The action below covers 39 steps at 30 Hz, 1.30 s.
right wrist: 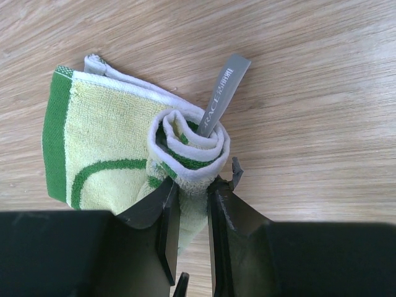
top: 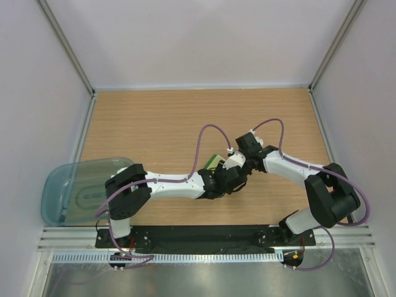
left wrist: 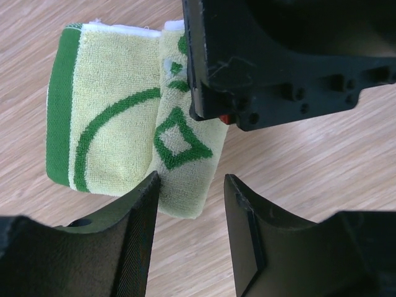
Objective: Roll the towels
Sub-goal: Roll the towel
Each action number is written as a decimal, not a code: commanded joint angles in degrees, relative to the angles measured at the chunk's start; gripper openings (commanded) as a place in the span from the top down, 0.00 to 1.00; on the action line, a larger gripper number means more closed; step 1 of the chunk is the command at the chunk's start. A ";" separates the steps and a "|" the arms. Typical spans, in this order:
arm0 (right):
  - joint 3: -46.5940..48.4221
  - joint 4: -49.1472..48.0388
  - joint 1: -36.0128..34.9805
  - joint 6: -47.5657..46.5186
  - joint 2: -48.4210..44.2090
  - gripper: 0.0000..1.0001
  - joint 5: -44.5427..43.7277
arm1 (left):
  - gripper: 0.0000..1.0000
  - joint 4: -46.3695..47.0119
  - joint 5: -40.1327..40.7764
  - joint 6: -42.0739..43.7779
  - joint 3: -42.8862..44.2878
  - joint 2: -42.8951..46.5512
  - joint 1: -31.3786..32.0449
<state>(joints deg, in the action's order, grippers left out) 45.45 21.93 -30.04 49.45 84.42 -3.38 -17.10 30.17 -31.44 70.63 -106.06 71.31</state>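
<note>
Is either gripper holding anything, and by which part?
The right gripper pinches the green towel at its rolled end; the left gripper is open, holding nothing.

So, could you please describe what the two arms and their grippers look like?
Both the left arm and the right arm have white links between bulky black joints. A thin purple cable loops along each. The left gripper and right gripper are matte black, each with two flat, tapering fingers. No markings are readable on them.
</note>
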 commanded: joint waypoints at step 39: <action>8.68 5.93 0.50 -2.43 4.78 0.54 0.30 | 0.91 13.84 -24.88 -1.51 -12.26 1.38 -9.25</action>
<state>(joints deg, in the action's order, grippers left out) 50.87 26.15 -29.98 48.21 88.14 -2.61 -5.34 17.30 -31.16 62.11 -104.64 65.12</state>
